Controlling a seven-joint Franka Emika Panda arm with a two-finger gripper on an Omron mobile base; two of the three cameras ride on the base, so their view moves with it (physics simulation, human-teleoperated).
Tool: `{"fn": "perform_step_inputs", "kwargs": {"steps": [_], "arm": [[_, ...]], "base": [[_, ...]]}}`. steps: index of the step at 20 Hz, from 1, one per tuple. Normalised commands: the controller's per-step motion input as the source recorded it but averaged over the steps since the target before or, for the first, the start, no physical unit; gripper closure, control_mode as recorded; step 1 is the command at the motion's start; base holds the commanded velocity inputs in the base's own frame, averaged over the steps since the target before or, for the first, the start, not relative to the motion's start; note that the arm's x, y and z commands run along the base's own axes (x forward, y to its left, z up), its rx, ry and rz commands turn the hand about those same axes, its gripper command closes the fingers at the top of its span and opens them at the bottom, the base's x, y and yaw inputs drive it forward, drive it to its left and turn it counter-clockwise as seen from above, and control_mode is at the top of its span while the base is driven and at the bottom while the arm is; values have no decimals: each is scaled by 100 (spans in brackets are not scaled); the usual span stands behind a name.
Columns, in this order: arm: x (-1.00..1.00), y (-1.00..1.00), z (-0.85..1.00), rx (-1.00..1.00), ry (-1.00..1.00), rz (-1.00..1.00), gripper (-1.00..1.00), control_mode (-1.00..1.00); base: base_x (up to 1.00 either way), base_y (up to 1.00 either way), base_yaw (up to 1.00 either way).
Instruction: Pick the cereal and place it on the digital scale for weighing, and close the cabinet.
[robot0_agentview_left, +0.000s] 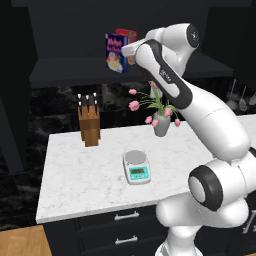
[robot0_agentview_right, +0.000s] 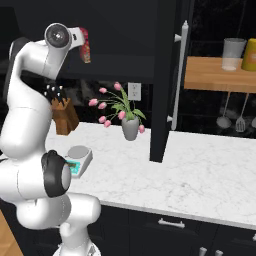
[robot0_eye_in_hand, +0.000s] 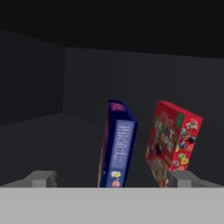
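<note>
So you are at the start of the job: nothing is done yet, as far as the pictures let me judge. The cereal (robot0_agentview_left: 115, 52) stands upright on the shelf inside the cabinet (robot0_agentview_left: 75, 70), and the red box (robot0_eye_in_hand: 173, 141) stands just beside it, on its right in the hand view. Your gripper (robot0_eye_in_hand: 111, 178) is up at the shelf with its fingers spread wide. It holds nothing, and the blue box sits in line between the two fingertips (robot0_eye_in_hand: 42, 178), a little farther in. The scale (robot0_agentview_left: 136, 167) waits on the white counter (robot0_agentview_left: 75, 185) below, near the front edge, and its round plate is free. A knife block (robot0_agentview_left: 89, 123) and a vase of tulips (robot0_agentview_left: 161, 117) stand farther back, well apart from it. The cabinet door (robot0_agentview_right: 167, 80) is open at the right. What is left for you: grasp the blue box, bring it down on the scale, then shut the door.
</note>
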Motion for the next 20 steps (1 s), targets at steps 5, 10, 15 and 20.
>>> {"fn": "perform_step_inputs", "kwargs": {"steps": [5,10,15,20], "arm": [[20,8,0,0,0,0,-100,-100],[20,0,0,0,0,0,-100,-100],[17,7,0,0,0,0,-100,-100],[8,11,0,0,0,0,-100,-100]], "base": [[0,0,0],[0,0,0],[0,0,0],[0,0,0]]}}
